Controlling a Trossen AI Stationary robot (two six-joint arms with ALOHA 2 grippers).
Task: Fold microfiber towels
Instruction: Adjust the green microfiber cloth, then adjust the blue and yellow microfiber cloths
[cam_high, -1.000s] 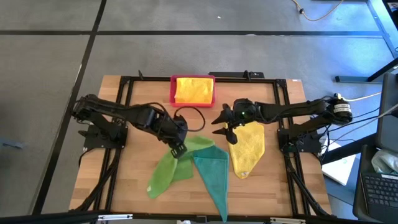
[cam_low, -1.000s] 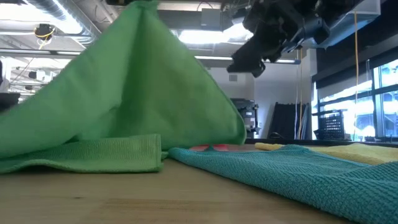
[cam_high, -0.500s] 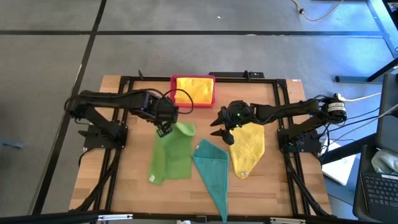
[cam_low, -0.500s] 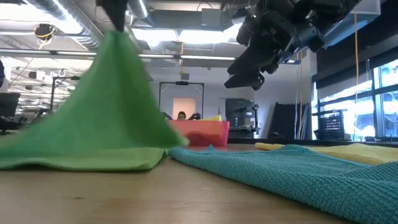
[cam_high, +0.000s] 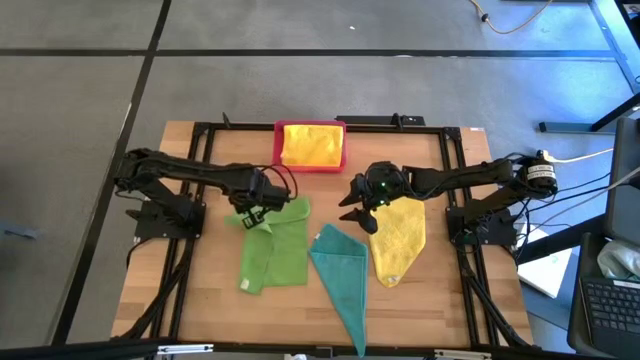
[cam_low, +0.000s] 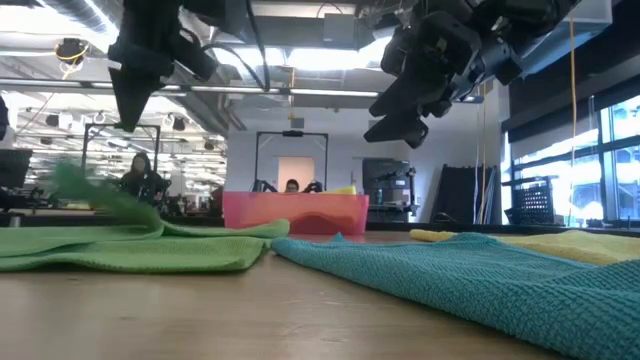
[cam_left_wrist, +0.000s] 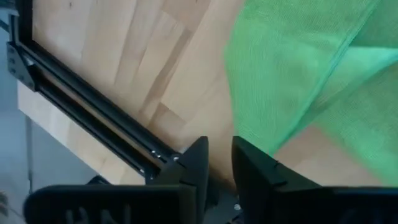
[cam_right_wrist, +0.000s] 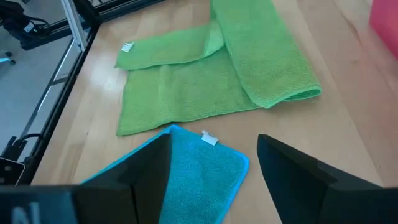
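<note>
no readable text, small white tags on green and teal towels illegible

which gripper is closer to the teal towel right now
Right. The right gripper hovers just beside the teal towel's top corner; the left gripper is farther off, over the green towel.

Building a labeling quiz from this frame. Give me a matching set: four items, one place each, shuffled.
Items:
1. teal towel
2. bright green towel
3. yellow towel on the table
4. pink tray

Places:
A. table's far edge, holding a yellow cloth
B. under the right end effector
C. between the green and yellow towels
D. beside the left end effector

Pairs: 1-C, 2-D, 3-B, 4-A
</note>
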